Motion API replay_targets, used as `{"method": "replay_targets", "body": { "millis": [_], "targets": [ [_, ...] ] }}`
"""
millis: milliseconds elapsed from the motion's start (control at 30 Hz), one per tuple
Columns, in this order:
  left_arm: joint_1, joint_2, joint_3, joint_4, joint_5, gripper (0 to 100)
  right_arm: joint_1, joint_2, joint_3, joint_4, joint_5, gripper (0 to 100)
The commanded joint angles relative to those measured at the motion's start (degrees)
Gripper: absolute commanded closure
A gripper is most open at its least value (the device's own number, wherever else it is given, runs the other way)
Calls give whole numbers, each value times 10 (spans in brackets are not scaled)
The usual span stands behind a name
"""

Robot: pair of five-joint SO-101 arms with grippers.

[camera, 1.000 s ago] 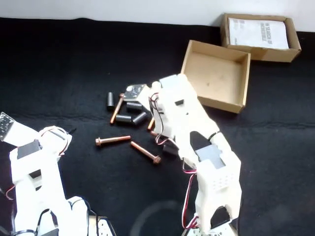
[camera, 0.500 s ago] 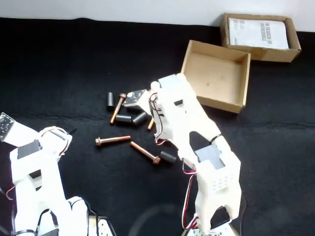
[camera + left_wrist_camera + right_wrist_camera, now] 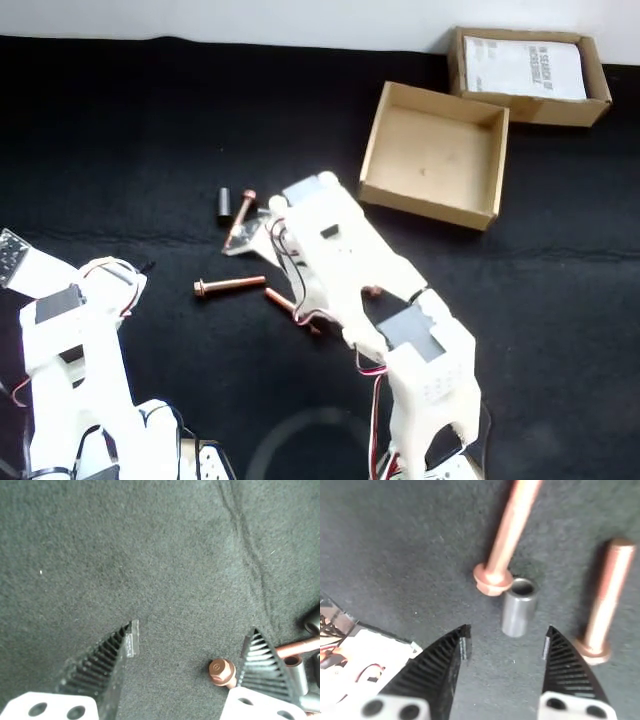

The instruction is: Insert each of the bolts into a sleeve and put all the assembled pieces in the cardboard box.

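Now swung leftward, the right fingers (image 3: 442, 655) gape over a sleeve (image 3: 518, 607); the left fingers (image 3: 102, 665) gape too.

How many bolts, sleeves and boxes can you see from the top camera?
Copper bolts: 3 plain, perhaps a fourth peeking beside the right arm.
Grey sleeves: 1; the arm may hide others.
Cardboard boxes: 2.
Total: 6 for sure.
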Motion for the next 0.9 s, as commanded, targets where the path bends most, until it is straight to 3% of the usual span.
{"method": "replay_targets", "body": {
  "millis": [0,400,567,867],
  "targets": [
    [8,0,-2,-6,-4,671,-7,-37,44,-38,-6,778],
    [10,0,-2,-7,-4,671,-6,-33,76,-144,-4,781],
    [10,0,-2,-7,-4,671,-3,7,82,-163,-3,892],
    [10,0,-2,-7,-4,671,-5,59,80,-179,-2,951]
  ]
}}
